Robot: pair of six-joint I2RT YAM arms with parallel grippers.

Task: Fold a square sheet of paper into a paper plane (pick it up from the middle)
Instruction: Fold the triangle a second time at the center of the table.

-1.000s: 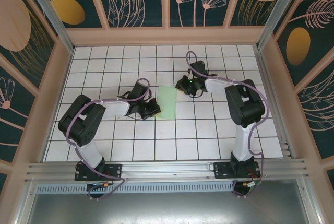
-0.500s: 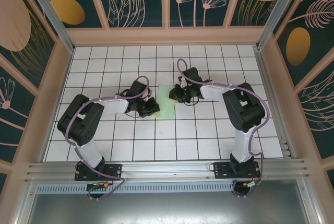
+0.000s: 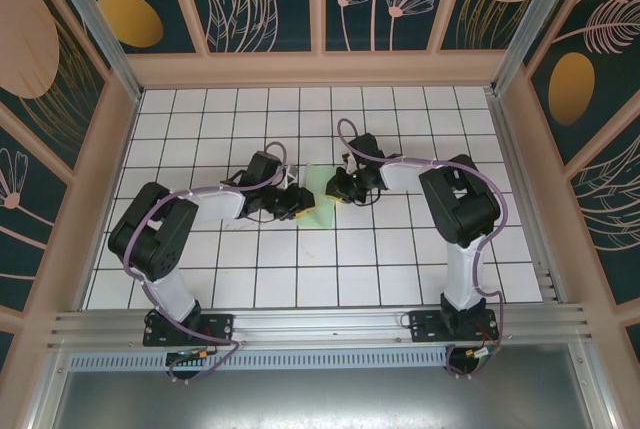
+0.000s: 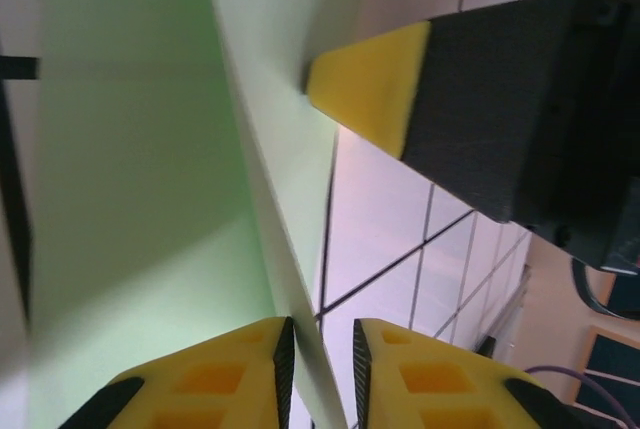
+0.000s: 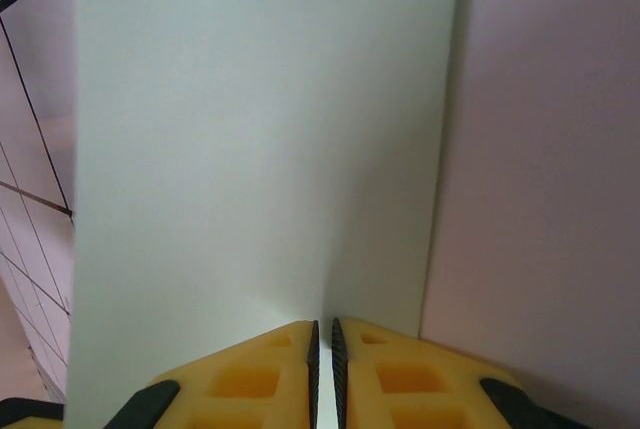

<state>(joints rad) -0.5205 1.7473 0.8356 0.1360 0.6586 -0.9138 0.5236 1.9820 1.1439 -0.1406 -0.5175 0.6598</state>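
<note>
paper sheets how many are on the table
1. The pale green sheet of paper is at the middle of the table, between the left hand and the right hand, which is slightly open over it. Another could lie hidden under the hands.

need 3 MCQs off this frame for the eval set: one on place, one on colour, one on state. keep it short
1. Where is the paper sheet?
A. against the far wall
B. between the left tool and the right tool, mid-table
C. on the near rail

2. What colour are the tools' fingertips?
A. yellow
B. red
C. blue

3. How is the right tool?
A. wide open, clear of the paper
B. slightly open, at the sheet
C. gripping a cable

Answers:
1 B: the top view shows it between both tools on the tiled table.
2 A: both wrist views show yellow fingertips.
3 B: the right wrist view shows its fingers slightly apart with the sheet under their tips.
</note>
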